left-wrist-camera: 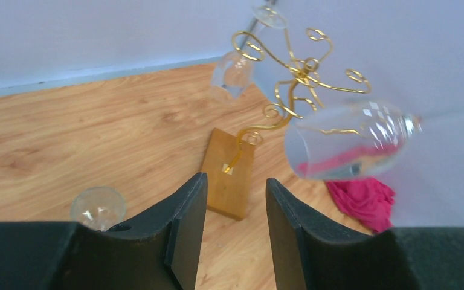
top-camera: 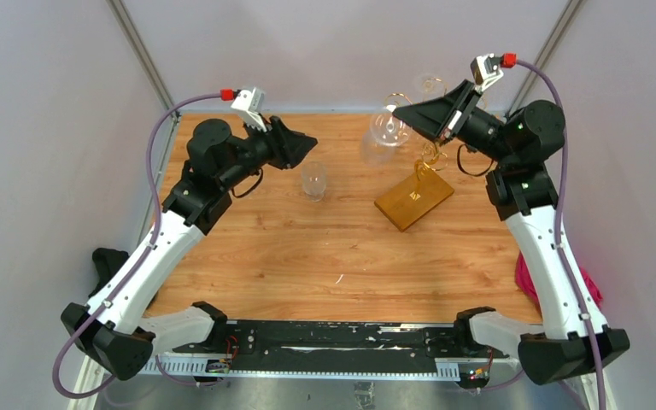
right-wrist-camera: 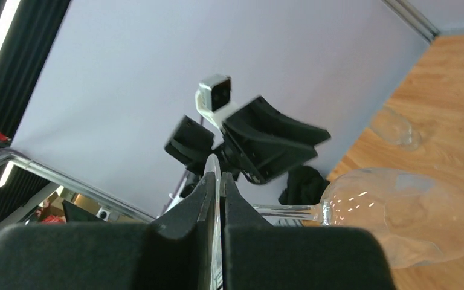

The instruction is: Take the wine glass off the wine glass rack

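The wine glass [right-wrist-camera: 399, 211] is pinched at its foot by the right jaws, sideways beside the wine glass rack [left-wrist-camera: 302, 72]. The left jaws are spread. Next, it must be passed to the left jaws.

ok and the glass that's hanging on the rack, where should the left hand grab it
The stem, probably. The hanging wine glass is bowl down, its foot caught in a curled arm of the rack, so the thin stem is the free part. Bring the open left hand in level from the near side, fingers straddling the stem.
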`<state>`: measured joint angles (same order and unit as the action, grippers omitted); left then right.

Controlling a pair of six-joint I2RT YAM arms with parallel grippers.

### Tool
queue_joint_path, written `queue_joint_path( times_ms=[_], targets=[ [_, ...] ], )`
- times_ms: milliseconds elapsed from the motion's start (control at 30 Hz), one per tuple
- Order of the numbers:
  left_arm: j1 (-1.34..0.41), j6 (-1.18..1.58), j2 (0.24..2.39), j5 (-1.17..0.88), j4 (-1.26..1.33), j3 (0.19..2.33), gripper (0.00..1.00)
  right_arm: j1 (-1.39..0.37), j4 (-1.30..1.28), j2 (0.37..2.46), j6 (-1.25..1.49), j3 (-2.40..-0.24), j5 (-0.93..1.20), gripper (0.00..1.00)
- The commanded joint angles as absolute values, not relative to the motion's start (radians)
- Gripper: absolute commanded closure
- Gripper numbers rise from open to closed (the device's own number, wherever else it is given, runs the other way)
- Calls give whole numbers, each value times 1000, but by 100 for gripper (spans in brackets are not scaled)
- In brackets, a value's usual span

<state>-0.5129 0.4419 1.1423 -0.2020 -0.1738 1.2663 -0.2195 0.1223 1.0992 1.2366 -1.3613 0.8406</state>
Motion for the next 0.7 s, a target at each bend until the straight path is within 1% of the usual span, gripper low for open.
queue_joint_path(
  times_ms=[0,33,133,267,333,367,400,467,500,533,667],
  targets=[
    [-448,567,1079,-455,111,1166,54,-233,529,1171,1394,-1448,828,100],
    [-424,604,1072,-497,150,1140,54,-234,565,1191,1415,-1467,827,100],
    [-368,719,1057,-618,371,1063,53,-235,670,1243,1473,-1521,822,100],
    [-332,892,1075,-740,720,974,49,-263,801,1311,1572,-1558,822,100],
    [-321,1062,1123,-793,960,943,48,-306,824,1335,1579,-1574,827,100],
    [-315,1145,1153,-816,1131,933,48,-322,831,1346,1580,-1582,828,100],
    [-308,1230,1187,-825,1215,929,48,-336,835,1354,1577,-1588,830,100],
    [-285,1411,1264,-822,1511,927,48,-353,858,1361,1585,-1587,825,100],
    [-273,1487,1301,-820,1569,930,48,-356,872,1362,1592,-1587,823,100],
    [-264,1500,1320,-818,1576,930,49,-359,880,1360,1596,-1585,820,100],
    [-253,1465,1331,-809,1577,905,50,-359,875,1338,1586,-1585,818,100]
  ],
)
